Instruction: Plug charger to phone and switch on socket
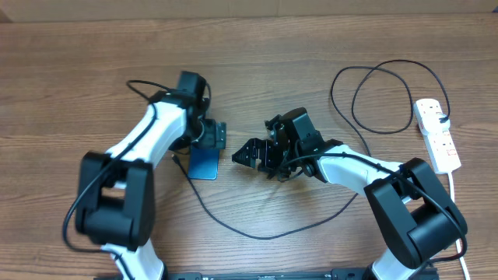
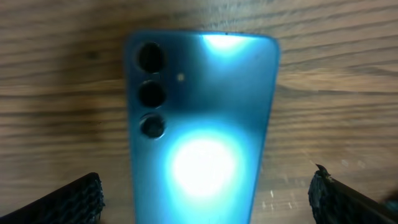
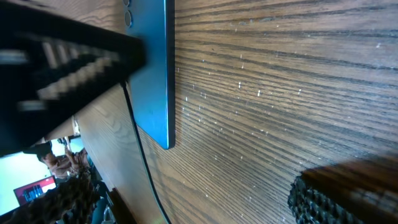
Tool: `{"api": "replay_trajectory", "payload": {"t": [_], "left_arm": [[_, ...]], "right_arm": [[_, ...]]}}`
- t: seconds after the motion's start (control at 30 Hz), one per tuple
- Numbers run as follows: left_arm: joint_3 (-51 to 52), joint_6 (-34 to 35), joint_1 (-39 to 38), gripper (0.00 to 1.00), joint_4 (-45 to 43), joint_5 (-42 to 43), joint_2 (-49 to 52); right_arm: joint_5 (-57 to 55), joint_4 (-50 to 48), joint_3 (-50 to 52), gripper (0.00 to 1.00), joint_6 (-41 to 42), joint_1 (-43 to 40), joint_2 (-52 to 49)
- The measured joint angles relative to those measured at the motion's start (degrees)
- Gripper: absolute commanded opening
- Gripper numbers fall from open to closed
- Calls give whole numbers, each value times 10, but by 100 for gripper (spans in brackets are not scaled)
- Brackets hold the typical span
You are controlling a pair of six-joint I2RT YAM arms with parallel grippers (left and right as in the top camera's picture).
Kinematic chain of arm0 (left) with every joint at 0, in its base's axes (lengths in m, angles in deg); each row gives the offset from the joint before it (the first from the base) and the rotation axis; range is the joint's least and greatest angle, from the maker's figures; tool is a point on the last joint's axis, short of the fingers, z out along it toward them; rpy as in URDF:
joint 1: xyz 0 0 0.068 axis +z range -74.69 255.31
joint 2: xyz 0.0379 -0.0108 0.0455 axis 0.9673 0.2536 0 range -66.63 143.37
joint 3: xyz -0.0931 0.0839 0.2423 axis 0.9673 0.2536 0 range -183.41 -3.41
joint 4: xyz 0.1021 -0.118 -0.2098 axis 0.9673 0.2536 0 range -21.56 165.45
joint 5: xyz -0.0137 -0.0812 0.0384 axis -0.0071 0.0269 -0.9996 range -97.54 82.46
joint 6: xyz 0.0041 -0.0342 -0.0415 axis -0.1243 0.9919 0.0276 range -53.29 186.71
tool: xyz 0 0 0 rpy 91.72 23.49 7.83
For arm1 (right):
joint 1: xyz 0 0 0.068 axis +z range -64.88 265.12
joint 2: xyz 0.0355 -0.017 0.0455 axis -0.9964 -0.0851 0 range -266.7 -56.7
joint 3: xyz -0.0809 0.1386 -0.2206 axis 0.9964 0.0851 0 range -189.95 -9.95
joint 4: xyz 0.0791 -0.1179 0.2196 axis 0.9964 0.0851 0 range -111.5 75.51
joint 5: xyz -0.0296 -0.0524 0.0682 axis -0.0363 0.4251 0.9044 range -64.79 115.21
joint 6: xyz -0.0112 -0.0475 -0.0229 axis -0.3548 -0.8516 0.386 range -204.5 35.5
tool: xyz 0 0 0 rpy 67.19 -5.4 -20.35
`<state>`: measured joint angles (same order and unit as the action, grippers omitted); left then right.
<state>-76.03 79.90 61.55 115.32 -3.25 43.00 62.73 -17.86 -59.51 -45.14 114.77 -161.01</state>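
Overhead, we look straight down on the whole table (image 1: 311,39); our left wrist view faces down, close above the phone (image 2: 199,124); our right skims the tabletop toward it.

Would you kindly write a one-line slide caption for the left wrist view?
Blue phone lying back-up on the wooden table, three camera lenses visible, open left gripper poised over it.

Robotics lab, wood-grain table (image 1: 311,39), two robot arms (image 1: 148,132)

No readable text or brand anywhere — the phone (image 2: 199,124) back and socket (image 1: 437,134) show none.
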Motion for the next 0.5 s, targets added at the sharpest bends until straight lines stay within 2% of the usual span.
{"api": "replay_trajectory", "payload": {"t": [0.1, 0.27, 0.37, 0.5], "left_arm": [[-24, 4, -10, 100, 17, -14, 44], [-67, 4, -19, 88, 42, -32, 76], [-80, 4, -20, 85, 58, -45, 86], [-84, 3, -20, 76, 66, -44, 89]], "right_arm": [[0, 0, 0, 100, -2, 0, 0], [0, 0, 0, 100, -3, 0, 0], [0, 1, 0, 100, -3, 0, 0], [0, 1, 0, 100, -3, 2, 0]]}}
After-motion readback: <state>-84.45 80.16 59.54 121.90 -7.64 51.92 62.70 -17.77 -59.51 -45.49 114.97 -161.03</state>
